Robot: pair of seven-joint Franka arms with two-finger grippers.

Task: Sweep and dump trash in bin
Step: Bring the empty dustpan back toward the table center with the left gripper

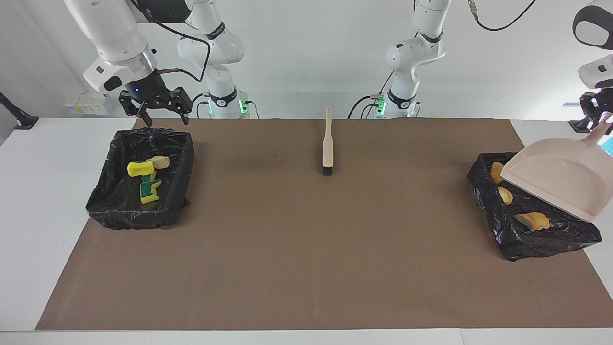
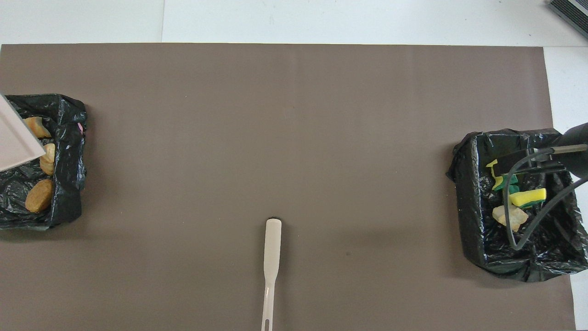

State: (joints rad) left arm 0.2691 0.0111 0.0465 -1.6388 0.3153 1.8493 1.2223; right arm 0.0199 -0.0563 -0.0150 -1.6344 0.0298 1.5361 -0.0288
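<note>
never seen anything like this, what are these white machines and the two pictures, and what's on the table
These are two white robot arms bolted at one end of a table covered by a brown mat. One picture faces them from across the table; the other looks steeply down from above their own end, so the sides swap between the two.

At each end of the mat sits a bin lined with black plastic. The bin at the right arm's end holds yellow and green sponge chunks. The bin at the left arm's end holds tan bread-like lumps.

The left claw is shut on the handle of a beige plastic dustpan, tilted over that bin. The right claw hangs open and empty over the other bin's rim. A beige brush with black bristles lies on the mat, close to the robots.
</note>
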